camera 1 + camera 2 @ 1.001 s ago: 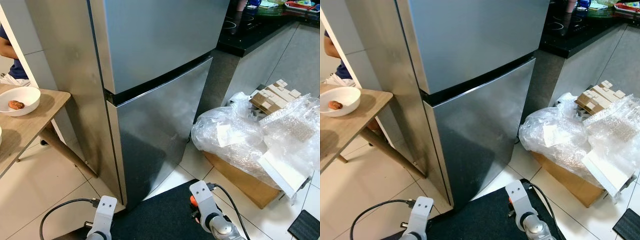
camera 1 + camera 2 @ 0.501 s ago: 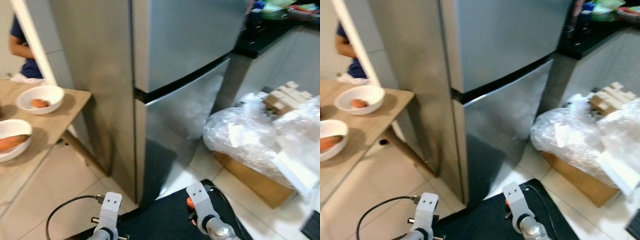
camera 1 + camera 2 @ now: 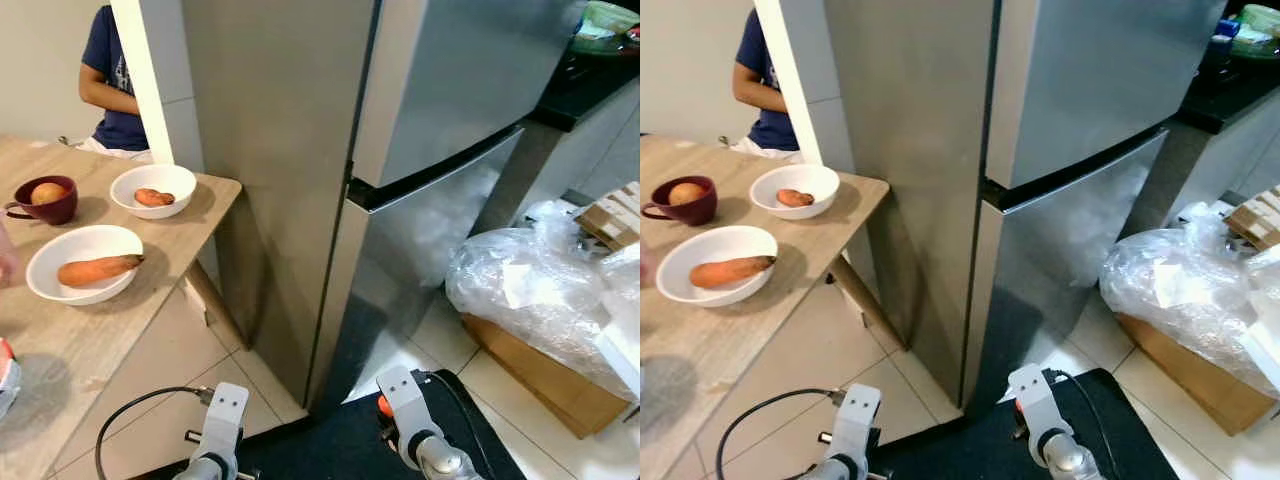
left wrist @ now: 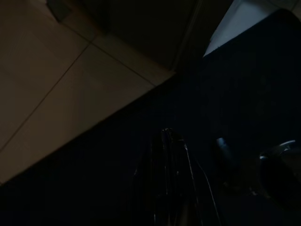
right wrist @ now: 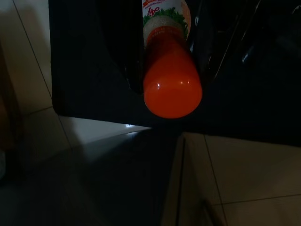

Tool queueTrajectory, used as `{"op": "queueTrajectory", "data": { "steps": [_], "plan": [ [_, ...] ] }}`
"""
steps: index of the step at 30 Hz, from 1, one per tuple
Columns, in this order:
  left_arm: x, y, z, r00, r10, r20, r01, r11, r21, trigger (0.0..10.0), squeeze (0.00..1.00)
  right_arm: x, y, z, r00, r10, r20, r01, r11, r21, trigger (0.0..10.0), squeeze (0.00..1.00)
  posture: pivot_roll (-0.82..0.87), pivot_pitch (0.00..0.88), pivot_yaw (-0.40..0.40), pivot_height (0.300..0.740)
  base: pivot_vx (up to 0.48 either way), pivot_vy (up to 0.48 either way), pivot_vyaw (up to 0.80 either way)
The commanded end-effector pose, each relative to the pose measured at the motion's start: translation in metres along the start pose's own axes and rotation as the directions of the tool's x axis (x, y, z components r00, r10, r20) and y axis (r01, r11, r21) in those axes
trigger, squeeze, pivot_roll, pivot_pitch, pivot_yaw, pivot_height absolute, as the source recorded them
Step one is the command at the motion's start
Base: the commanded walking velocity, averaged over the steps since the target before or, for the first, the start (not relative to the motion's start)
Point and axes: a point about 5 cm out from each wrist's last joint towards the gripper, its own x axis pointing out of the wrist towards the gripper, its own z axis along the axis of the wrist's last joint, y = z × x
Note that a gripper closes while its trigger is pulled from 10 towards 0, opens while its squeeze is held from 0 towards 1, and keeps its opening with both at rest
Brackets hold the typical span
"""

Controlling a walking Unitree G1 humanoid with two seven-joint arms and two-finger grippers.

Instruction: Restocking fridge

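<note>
**Robot before the shut fridge, bottle in hand**

Ahead of both grippers stands the tall two-door stainless-steel fridge (image 3: 400, 150), both doors closed. Off to the left gripper's side a light wooden table (image 3: 60, 350) carries a white bowl with a carrot (image 3: 85, 265), a smaller white bowl (image 3: 155, 190) and a dark red mug (image 3: 45, 198); a person in a navy shirt (image 3: 118, 70) sits beyond. Right of the right gripper sits a plastic-wrapped cardboard box (image 3: 545, 320).

The right gripper (image 5: 167, 70) hangs low over a black floor mat (image 3: 970, 450), clamped on an orange plastic bottle (image 5: 171, 82). The left gripper (image 4: 168, 141) points at the mat's edge, fingers together.

Bare tile lies between mat, table leg and fridge.
</note>
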Motion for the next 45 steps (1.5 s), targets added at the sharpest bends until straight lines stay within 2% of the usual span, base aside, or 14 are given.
{"op": "queueTrajectory", "data": {
  "steps": [1,6,13,21,25,27,28,30,33,36,39,42,44,45],
  "plan": [
    [0.001,-0.004,-0.001,1.0,-0.021,-0.017,0.021,0.999,0.028,10.0,0.0,-0.002,-0.004,-0.003,1.0,-0.018,-0.008,0.018,1.0,0.0,10.0,0.0,-0.11,0.052,-0.044,0.74,0.0,-0.48,0.0],
    [0.001,-0.003,0.0,1.0,0.003,-0.008,-0.003,1.0,-0.011,10.0,0.0,-0.002,-0.005,-0.004,1.0,-0.024,-0.009,0.024,1.0,0.003,10.0,0.0,-0.12,0.054,-0.043,0.74,0.0,-0.288,0.0],
    [0.002,0.001,0.004,1.0,0.029,0.009,-0.029,1.0,0.005,10.0,0.0,-0.002,-0.005,-0.004,1.0,-0.026,-0.01,0.026,1.0,0.004,10.0,0.0,-0.12,0.06,-0.043,0.74,0.0,0.0,0.0],
    [0.003,0.013,0.021,0.988,0.118,0.1,-0.123,0.992,0.038,10.0,0.0,-0.002,-0.004,-0.004,1.0,-0.027,-0.008,0.027,1.0,0.008,10.0,0.0,-0.12,0.072,-0.042,0.74,0.0,0.0,0.0],
    [0.003,0.028,0.043,0.965,0.179,0.19,-0.187,0.982,0.027,10.0,0.0,-0.002,-0.004,-0.003,1.0,-0.029,-0.005,0.029,1.0,0.01,10.0,0.0,-0.13,0.078,-0.039,0.74,0.0,0.0,0.0],
    [0.003,0.041,0.075,0.924,0.2,0.325,-0.19,0.98,-0.062,10.0,0.0,-0.001,-0.004,-0.002,0.999,-0.033,0.003,0.033,0.999,0.011,10.0,0.0,-0.13,0.085,-0.04,0.74,0.0,0.0,0.0],
    [0.003,0.041,0.075,0.924,0.2,0.325,-0.19,0.98,-0.062,10.0,0.0,-0.001,-0.004,-0.002,0.999,-0.033,0.003,0.033,0.999,0.011,10.0,0.0,-0.13,0.085,-0.04,0.74,0.0,0.0,0.0],
    [0.004,0.05,0.102,0.899,0.213,0.384,-0.179,0.976,-0.123,10.0,0.0,-0.001,-0.005,-0.001,0.999,-0.037,0.01,0.037,0.999,0.014,10.0,0.0,-0.13,0.097,-0.041,0.74,0.0,0.0,0.0],
    [0.006,0.051,0.121,0.896,0.173,0.41,-0.131,0.983,-0.129,10.0,0.0,-0.001,-0.006,0.0,0.999,-0.038,0.014,0.038,0.999,0.012,10.0,0.0,-0.13,0.103,-0.041,0.74,0.0,0.0,0.0],
    [0.007,0.05,0.145,0.887,0.12,0.446,-0.101,0.993,-0.065,10.0,0.0,-0.002,-0.009,0.0,0.999,-0.047,0.018,0.046,0.999,0.016,10.0,0.0,-0.14,0.114,-0.034,0.74,0.0,0.0,0.0],
    [0.007,0.054,0.161,0.871,0.145,0.47,-0.094,0.987,-0.13,10.0,0.0,-0.004,-0.011,-0.003,0.998,-0.054,0.017,0.054,0.998,0.019,10.0,0.0,-0.15,0.122,-0.031,0.74,0.0,0.0,0.0],
    [0.006,0.055,0.165,0.866,0.144,0.479,-0.086,0.986,-0.142,10.0,0.0,-0.004,-0.012,-0.004,0.998,-0.056,0.016,0.056,0.998,0.019,10.0,0.0,-0.15,0.125,-0.031,0.74,0.0,0.0,0.0],
    [0.006,0.054,0.183,0.855,0.119,0.505,-0.062,0.99,-0.128,10.0,0.0,-0.006,-0.013,-0.007,0.998,-0.062,0.013,0.061,0.998,0.02,10.0,0.0,-0.15,0.141,-0.031,0.74,0.0,0.0,0.0],
    [0.006,0.054,0.183,0.855,0.119,0.505,-0.062,0.99,-0.128,10.0,0.0,-0.006,-0.013,-0.007,0.998,-0.062,0.013,0.061,0.998,0.02,10.0,0.0,-0.15,0.141,-0.031,0.74,0.0,0.0,0.0]
  ]
}}
